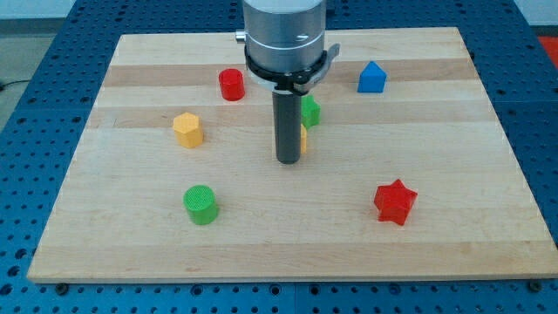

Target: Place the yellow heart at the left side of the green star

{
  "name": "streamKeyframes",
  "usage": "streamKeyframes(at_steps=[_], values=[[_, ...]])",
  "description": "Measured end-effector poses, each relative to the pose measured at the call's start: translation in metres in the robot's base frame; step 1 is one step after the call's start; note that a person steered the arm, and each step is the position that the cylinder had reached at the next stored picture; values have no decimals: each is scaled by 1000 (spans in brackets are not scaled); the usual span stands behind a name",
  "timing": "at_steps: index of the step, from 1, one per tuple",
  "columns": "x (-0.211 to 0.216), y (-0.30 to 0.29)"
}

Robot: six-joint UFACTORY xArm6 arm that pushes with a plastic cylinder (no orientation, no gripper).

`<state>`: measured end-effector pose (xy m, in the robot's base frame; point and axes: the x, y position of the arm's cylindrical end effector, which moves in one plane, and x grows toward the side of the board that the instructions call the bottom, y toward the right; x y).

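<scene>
So, going left to right across the wooden board (131, 253): nearest the left side there's a yellow block (187, 129), looks six-sided, sitting about mid-depth. Closer to the near edge and a touch right of it is a green cylinder (201, 205), standing on its own with bare wood all round. Further back sits a red cylinder (231, 85), just left of my arm's grey housing (284, 30).

Then there's me. My rod (289, 125) comes straight down in the middle of the board and my tip (289, 162) rests on the wood. No jaws on this thing, just a plain rod, so nothing is held.

Here's the annoying bit: the rod hides most of what's behind it. A sliver of yellow block (302, 138) peeks out on the rod's right edge, too little to make out its shape, though that's presumably the heart. Right behind and above that sliver is a green block (310, 111), also half covered by the rod, so I can't confirm it's a star. The two look like they're touching or nearly so, but I can't tell which.

Further right, a blue block (371, 78) with a peaked top sits far back, and a red star (394, 202) sits nearer, well apart from everything.
</scene>
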<state>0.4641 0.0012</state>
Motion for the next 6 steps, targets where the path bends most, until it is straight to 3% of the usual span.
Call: streamKeyframes(at_steps=[1,4,6], values=[[-3,27],[-29,-22],[-11,39]])
